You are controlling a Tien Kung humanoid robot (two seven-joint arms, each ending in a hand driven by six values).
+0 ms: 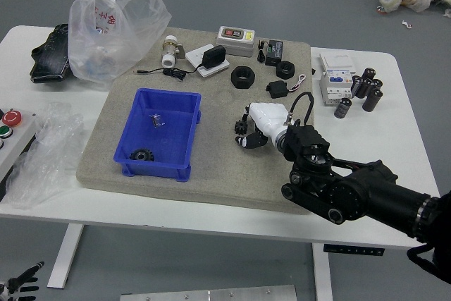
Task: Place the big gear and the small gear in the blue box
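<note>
R robot hand [244, 127] at sm. gear [240, 127], fingertips apart.
Left of it: blue box [156, 169] w/ big gear [142, 154]; farther left, L robot hand [22, 285], fingers spread.

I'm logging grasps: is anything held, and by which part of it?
The right hand is at the small gear, but whether it grips it cannot be told. The left hand holds nothing.
</note>
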